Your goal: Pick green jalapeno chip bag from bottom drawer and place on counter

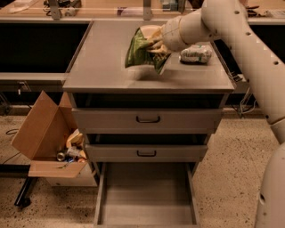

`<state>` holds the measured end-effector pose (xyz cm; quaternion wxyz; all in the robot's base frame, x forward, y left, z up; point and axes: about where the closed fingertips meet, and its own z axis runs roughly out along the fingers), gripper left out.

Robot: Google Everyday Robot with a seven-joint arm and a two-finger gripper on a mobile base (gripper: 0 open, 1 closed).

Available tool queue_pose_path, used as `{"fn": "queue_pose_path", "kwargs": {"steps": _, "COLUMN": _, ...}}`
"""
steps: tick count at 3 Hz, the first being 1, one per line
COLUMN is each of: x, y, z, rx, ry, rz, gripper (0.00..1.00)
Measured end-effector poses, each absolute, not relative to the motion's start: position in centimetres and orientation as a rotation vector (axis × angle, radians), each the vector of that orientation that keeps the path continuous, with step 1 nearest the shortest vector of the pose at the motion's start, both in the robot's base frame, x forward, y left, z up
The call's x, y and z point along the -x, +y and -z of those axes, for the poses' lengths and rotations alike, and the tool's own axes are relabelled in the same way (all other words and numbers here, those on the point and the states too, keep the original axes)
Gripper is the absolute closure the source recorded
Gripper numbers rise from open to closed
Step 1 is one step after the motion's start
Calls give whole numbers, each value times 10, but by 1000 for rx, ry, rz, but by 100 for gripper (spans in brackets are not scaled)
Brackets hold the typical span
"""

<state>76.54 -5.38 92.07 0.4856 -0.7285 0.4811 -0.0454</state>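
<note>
The green jalapeno chip bag point(140, 50) hangs tilted from my gripper point(154, 43), which is opening at its upper right edge. The bag is a little above the middle of the grey counter point(102, 67), its lower end close to the surface. The bottom drawer point(146, 193) is pulled open at the foot of the cabinet and its grey floor is bare. My pale arm point(236, 40) reaches in from the right.
A pale whitish-green bag point(195, 53) lies on the counter's right side, just behind my gripper. Two grey drawers with black handles point(148, 119) sit above the bottom drawer. An open cardboard box point(46, 138) with clutter stands on the floor at left. A tan bench point(89, 9) runs behind.
</note>
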Motion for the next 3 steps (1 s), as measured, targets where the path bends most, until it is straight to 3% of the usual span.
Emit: {"fn": "queue_pose_path", "kwargs": {"steps": 3, "x": -776, "y": -51, "z": -890, "rx": 1806, "ry": 1232, "rz": 29, "gripper": 4}}
